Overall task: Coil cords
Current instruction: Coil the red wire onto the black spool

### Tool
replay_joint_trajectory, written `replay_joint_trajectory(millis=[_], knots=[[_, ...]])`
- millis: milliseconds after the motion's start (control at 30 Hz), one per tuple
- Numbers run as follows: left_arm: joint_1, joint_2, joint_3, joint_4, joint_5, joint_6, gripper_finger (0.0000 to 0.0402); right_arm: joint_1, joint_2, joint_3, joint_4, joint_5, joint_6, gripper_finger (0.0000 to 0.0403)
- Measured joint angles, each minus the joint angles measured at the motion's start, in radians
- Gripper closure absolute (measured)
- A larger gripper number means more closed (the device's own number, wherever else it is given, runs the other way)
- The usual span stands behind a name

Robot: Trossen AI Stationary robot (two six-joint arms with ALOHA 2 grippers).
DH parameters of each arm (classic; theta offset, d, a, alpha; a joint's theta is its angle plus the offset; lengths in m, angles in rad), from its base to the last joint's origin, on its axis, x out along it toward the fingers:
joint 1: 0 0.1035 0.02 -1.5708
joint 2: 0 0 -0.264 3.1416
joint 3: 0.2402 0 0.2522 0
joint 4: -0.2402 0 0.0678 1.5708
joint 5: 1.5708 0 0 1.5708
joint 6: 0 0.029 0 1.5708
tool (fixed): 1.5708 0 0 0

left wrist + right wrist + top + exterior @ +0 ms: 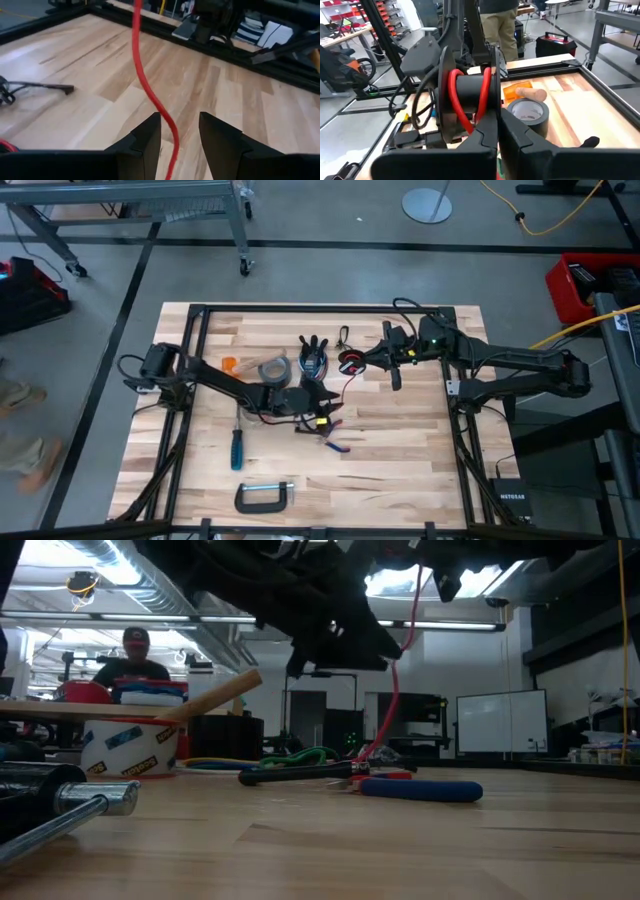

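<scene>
- My left gripper (179,132) sits near the middle of the light wooden table (400,470), its two dark fingers apart with a gap between them.
- The thin red cord (145,80) runs up from between those fingers; it passes through the gap, and I cannot tell whether either finger touches it.
- From table height the same red cord (392,690) hangs from my arms overhead down toward the tools lying on the table.
- My right gripper (499,131) is raised at the far right-centre of the table, its fingers pressed together on the black spool (470,95), which has red cord wound around its core.
- From above, that spool (351,362) lies just right of the coiled bundle of cords with black ends, well clear of my left gripper (322,418).
- The grey duct-tape roll (530,114) lies on the table beyond my right fingers, with an orange piece beside it that I cannot identify.
- The blue-handled pliers (420,789) lie on the table below the hanging cord.
- Where the red cord ends on the table is hidden among the tools.
- A second black cord (35,89) trails along the wood off to one side of my left gripper; its far end is cut off at the picture's edge.
- A person (497,20) stands beyond the table, seen only from the waist down.
</scene>
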Motion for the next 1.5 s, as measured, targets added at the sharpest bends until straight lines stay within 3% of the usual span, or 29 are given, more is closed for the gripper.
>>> replay_joint_trajectory(millis=[467,867,1033,1200,1500], knots=[[0.018,0.089,0.000,0.040,0.004,-0.073,0.0283,0.000,0.000,0.000,0.003,0.000,-0.002,0.0402],[0.016,0.097,0.000,0.086,0.003,-0.017,0.0389,0.000,0.000,0.000,-0.002,-0.001,-0.002,0.0402],[0.010,0.097,0.000,0.079,0.003,-0.007,0.0398,0.000,0.000,0.000,-0.037,0.000,-0.001,0.0402],[0.009,0.082,0.000,-0.028,0.004,-0.029,0.0400,0.000,-0.007,0.000,-0.134,0.010,-0.002,0.0402],[-0.004,-0.023,0.000,-0.283,-0.003,-0.075,0.0401,0.000,-0.019,0.000,-0.409,0.218,-0.005,0.0402]])
